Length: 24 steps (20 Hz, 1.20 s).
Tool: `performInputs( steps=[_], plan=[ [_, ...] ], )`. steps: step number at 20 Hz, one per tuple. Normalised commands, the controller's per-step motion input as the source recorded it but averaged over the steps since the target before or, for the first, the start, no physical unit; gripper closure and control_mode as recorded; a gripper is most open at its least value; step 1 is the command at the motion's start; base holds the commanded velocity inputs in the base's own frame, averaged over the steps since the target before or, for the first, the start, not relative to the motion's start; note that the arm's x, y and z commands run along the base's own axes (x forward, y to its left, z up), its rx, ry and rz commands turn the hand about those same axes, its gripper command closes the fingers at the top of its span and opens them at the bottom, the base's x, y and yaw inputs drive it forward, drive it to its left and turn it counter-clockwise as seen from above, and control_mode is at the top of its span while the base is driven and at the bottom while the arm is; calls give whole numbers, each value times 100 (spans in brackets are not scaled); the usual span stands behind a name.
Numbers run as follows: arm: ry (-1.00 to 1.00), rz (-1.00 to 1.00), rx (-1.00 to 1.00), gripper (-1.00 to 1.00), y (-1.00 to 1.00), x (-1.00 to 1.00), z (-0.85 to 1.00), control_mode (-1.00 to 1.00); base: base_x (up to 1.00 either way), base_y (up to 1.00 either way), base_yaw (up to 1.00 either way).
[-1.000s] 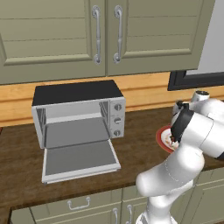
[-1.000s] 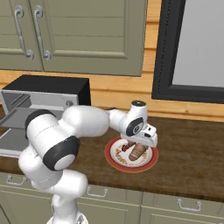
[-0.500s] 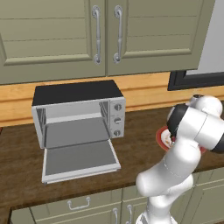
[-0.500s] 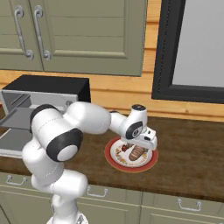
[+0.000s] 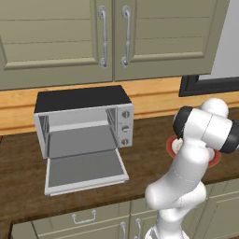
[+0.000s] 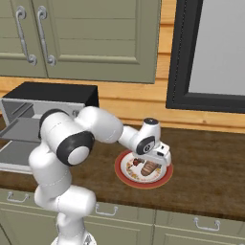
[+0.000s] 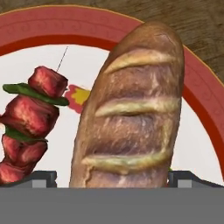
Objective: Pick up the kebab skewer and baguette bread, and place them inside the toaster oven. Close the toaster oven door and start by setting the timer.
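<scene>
The baguette bread (image 7: 131, 109) is lying on a red-rimmed plate (image 6: 125, 177) on the tabletop (image 6: 210, 167), well to the right of the toaster oven (image 5: 84, 123), with the kebab skewer (image 7: 30, 122) just beside it on the same plate. Over the last second the arm has been dropping toward the plate, and the claw (image 6: 152, 165) is now sitting low over the food, where a second ago it was hanging a little higher. In the hand view the claw's two dark finger tips (image 7: 41, 178) are standing wide apart on either side of the loaf's near end, gripping nothing. That is pointing, by my reading, to the bread being the first thing picked, with the grasp not yet made. The toaster oven door (image 5: 86, 170) is lying folded down, so the cavity is ready to receive the food.

The loaf's near end is being cut off at the bottom of the hand view, and so is the skewer's lower part. In the left base view the arm is covering most of the plate. Whether the tips are touching the plate cannot be told.
</scene>
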Motion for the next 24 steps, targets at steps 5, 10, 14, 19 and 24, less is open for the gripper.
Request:
performInputs(
  steps=[5, 10, 14, 19, 24],
  plan=[
    [0, 0, 0, 100, 0, 0, -8, -100, 0, 0, 0],
    [0, 0, 0, 100, -1, -2, 0, -100, 0, 0, 0],
    [0, -3, 1, 100, -3, -7, 35, -100, 0, 0, 0],
    [0, -7, 0, 100, 2, -38, 74, -100, 0, 0, 0],
    [-5, -11, 0, 100, 33, -22, 81, -100, 0, 0, 0]
  ],
)
